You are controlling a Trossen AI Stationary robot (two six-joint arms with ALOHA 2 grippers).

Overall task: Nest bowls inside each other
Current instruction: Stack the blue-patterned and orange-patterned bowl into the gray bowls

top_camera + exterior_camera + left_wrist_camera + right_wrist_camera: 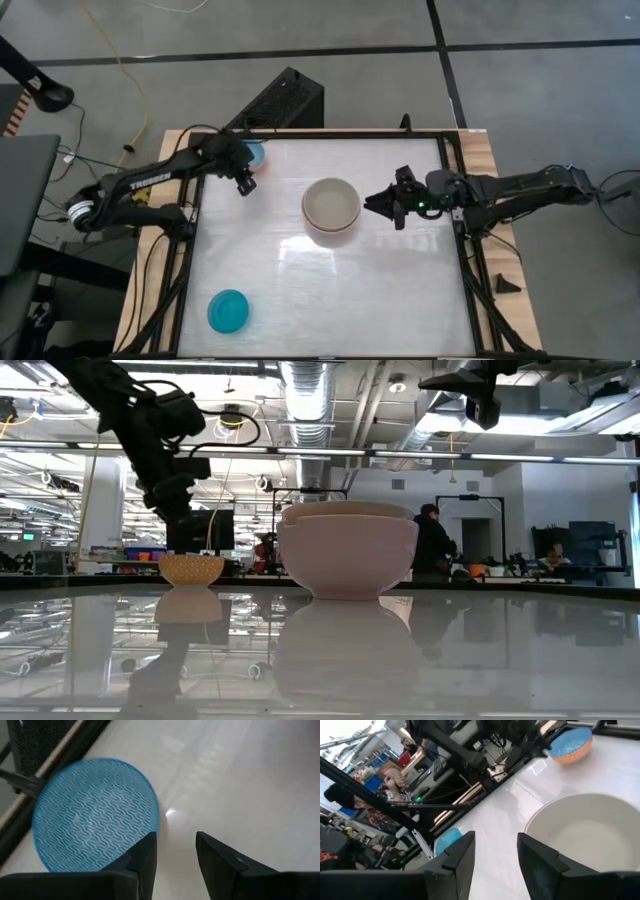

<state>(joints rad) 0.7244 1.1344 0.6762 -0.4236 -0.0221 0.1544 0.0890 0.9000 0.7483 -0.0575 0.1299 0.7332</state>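
Nested larger bowls [331,207] stand mid-table, the grey-beige one innermost; in the low view the stack [347,552] rests on its base. A small light blue bowl [255,154] sits at the far left; its wavy blue inside [95,812] takes up the left part of the left wrist view. My left gripper [245,183] hovers open just beside it, its fingers [145,857] by the rim. A teal-blue bowl [228,311] lies near left. My right gripper [374,203] stands open, raised, to the right of the stack [590,827].
A black frame [455,190] runs along the table's edges. A dark box [280,100] sits beyond the far edge. People [432,540] stand in the room behind. Bare tabletop [380,300] spreads over the near right.
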